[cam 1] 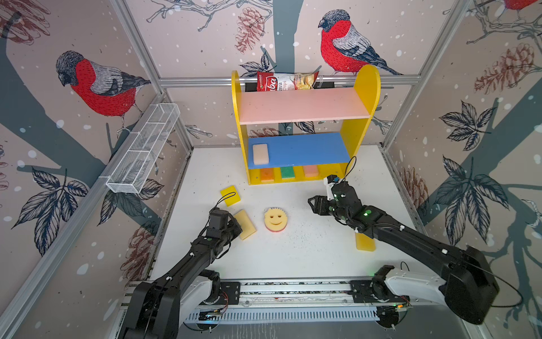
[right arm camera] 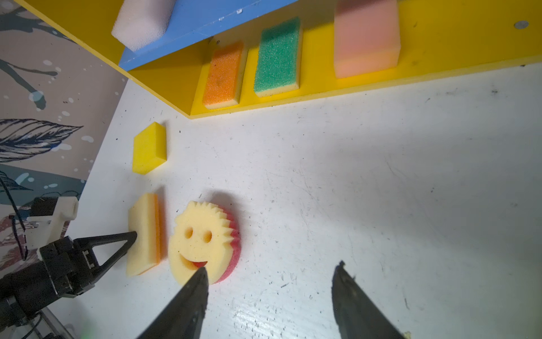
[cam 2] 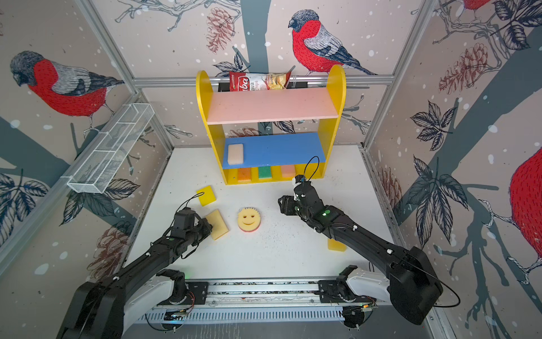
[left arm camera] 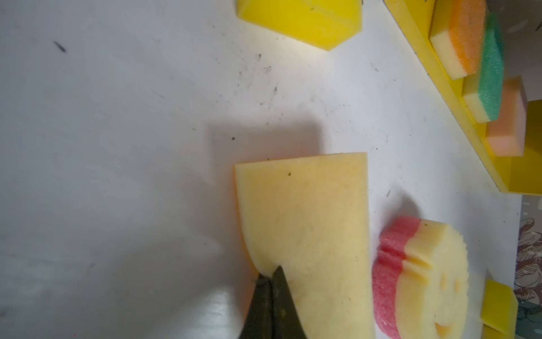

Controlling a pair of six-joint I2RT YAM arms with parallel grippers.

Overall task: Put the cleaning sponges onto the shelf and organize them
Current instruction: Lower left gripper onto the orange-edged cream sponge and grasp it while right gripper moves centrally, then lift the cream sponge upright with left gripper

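The left claw [left arm camera: 272, 277] is pinched shut on one long side of the pale yellow rectangular foam sponge with an orange backing [cam 1: 246, 224], which lies on the white table [cam 1: 293, 258] just beside the round yellow smiley-face sponge [cam 1: 275, 218]. The grip looks shallow, right at the foam's edge. A slow, straight lift seems wise so the soft pad neither slips free nor swings into the smiley. The blue middle board [cam 1: 308, 148] of the yellow-sided three-tier shelf [cam 1: 363, 117] has bare room. Setting the pad flat there, parallel to the cream sponge [cam 1: 260, 154], would keep the row tidy. The right claw [right arm camera: 271, 267] hangs wide open over the table near the smiley, holding nothing.

Eight sponges show:
- Four are on the shelf: the cream one on the blue board, and an orange-topped [cam 1: 267, 174], a green-topped [cam 1: 287, 172] and a salmon one [cam 1: 310, 170] on the yellow base.
- Four are on the table: the gripped pad, the smiley, a bright yellow block [cam 1: 230, 195] and a yellow one partly under the right arm [cam 1: 365, 242].

There is also one red-and-white chips bag [cam 1: 284, 81] and one white wire-mesh basket [cam 1: 143, 149].
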